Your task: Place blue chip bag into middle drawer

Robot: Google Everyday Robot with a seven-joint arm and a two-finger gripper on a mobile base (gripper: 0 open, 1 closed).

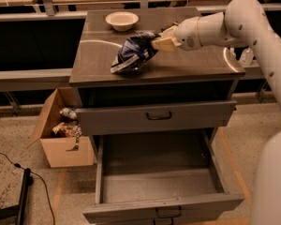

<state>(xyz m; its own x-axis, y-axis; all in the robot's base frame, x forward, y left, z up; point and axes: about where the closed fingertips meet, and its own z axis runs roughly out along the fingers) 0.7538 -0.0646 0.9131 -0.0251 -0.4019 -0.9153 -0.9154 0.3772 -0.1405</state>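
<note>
Fingers (165,43) of the gripper (155,40), tan and wedge-shaped, are clamped on the upper right edge of the blue chip bag (132,54), which sits in the upper middle of the frame over the desk (196,64); whether its lower edge touches the top cannot be told. The smooth, white, rounded arm reaches in from the upper right, its forearm nearly level and pointing left. The bag is crumpled shiny foil, dark blue with pale markings. Behind it, apart, stands a round cream bowl (122,20). The desk is shiny grey metal. Below, the top drawer (154,117) is slightly out, and the middle drawer (159,182), a wide shallow grey box, is pulled far out at bottom centre. A cardboard box (61,146) stands at left.
</note>
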